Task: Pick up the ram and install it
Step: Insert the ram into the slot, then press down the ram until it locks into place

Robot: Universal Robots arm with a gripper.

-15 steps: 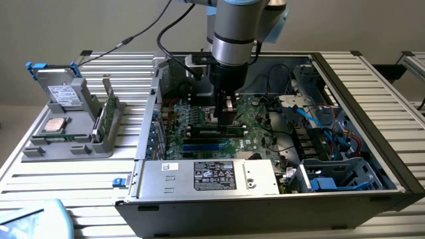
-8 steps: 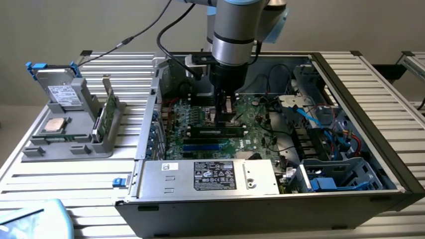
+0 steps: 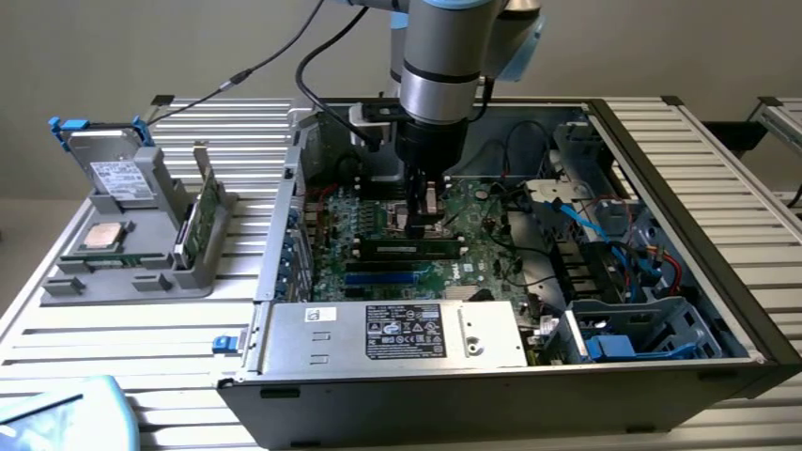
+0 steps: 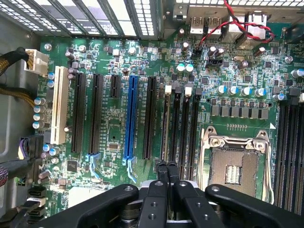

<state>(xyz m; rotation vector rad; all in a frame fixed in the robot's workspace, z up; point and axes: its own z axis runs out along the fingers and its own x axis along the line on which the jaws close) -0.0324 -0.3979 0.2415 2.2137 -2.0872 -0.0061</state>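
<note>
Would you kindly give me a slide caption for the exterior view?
Robot arm inside the open computer case, gripper shut over the ram standing on the motherboard.

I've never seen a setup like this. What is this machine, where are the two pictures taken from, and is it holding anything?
The grey column coming down from above is a robot arm, a motorised limb. At its tip is a gripper, a tool with two fingers that pinch.

The exterior view comes from a camera standing off the arm. The wrist view comes from a camera on the arm itself, looking down past the black fingers.

On the slatted metal table sits an open computer case, showing its green motherboard. At the exterior view's left, a grey tray holds spare parts.

The fingers are shut, right at the top edge of the ram, a memory stick standing on edge on the motherboard. Whether they pinch it or merely sit over it, I cannot tell.
</note>
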